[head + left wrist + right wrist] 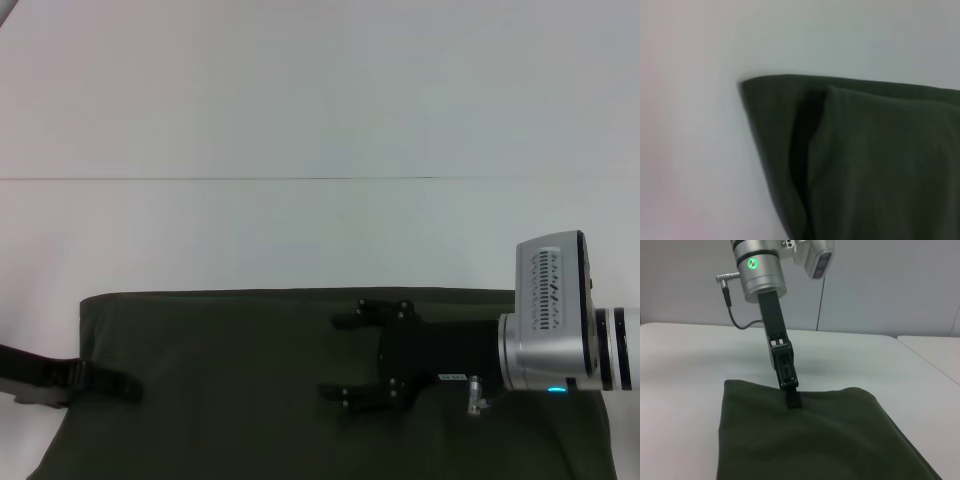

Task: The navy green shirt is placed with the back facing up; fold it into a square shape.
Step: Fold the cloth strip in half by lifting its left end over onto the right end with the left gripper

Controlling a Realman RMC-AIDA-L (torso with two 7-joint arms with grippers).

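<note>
The navy green shirt (250, 390) lies flat along the near part of the white desk (300, 220), already doubled into a wide band. It is soft and limp, so it should sag unless taken at an edge or corner. The left gripper (128, 386) pinches its left edge; the right gripper (340, 358) hovers spread over the middle.

A plain white table (300, 230) fills the room's foreground under soft, even light. Behind it stands a pale grey wall (880, 285) with one thin vertical seam.
</note>
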